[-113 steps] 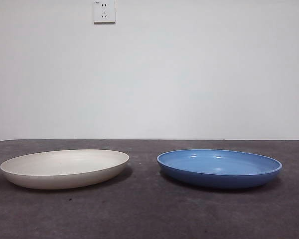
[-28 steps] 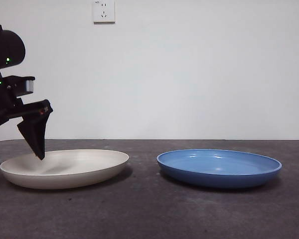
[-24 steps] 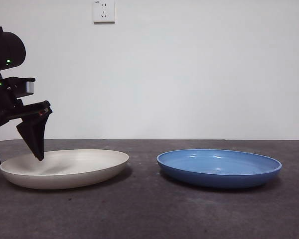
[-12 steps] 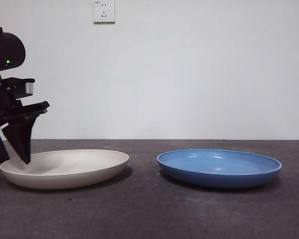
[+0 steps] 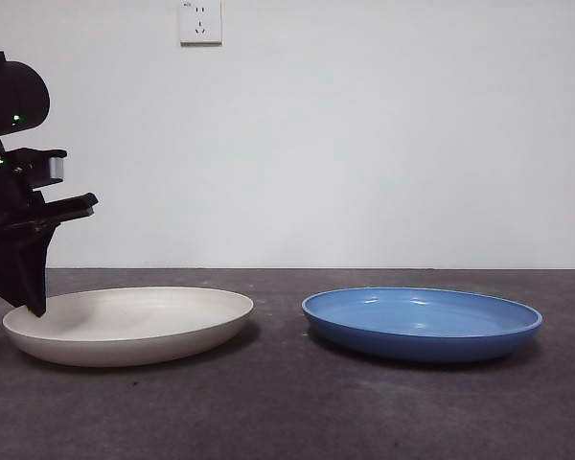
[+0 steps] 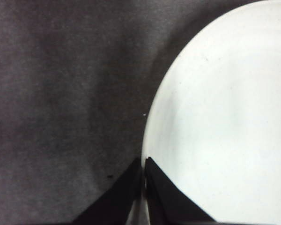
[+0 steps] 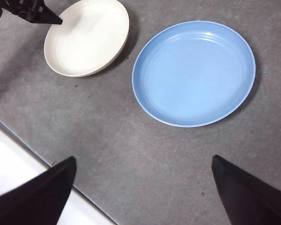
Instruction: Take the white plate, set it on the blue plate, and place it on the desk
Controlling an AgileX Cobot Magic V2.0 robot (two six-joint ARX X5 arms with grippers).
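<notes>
Left gripper point(image 5: 27, 305) — jaws pinched together on the near-side rim of the white plate point(image 5: 134, 324), one jaw outside the rim, one just inside; the left wrist view shows almost no gap between them, with the rim edge caught there. In the front view this gripper comes in from the left edge, its tip touching the plate's left rim.

The white plate rests on the desk point(image 5: 287, 412), possibly a touch raised at the gripped side — cannot tell for certain. It sits well apart from the blue plate point(image 5: 422, 322), which lies flat and empty to its right.

Right gripper point(image 7: 140, 187) waits high above the desk, jaws spread wide, holding nothing; both plates lie below it.

Progress, as a judgement: only the grasp is made. Lifting the white plate, carrying it across, setting it on the blue plate and then returning it to the desk all remain.

Writing: none legible. A white wall socket point(image 5: 200, 21) sits high on the wall; a tiny mark at its top corner is too small to read. No brand on plates or arm.
</notes>
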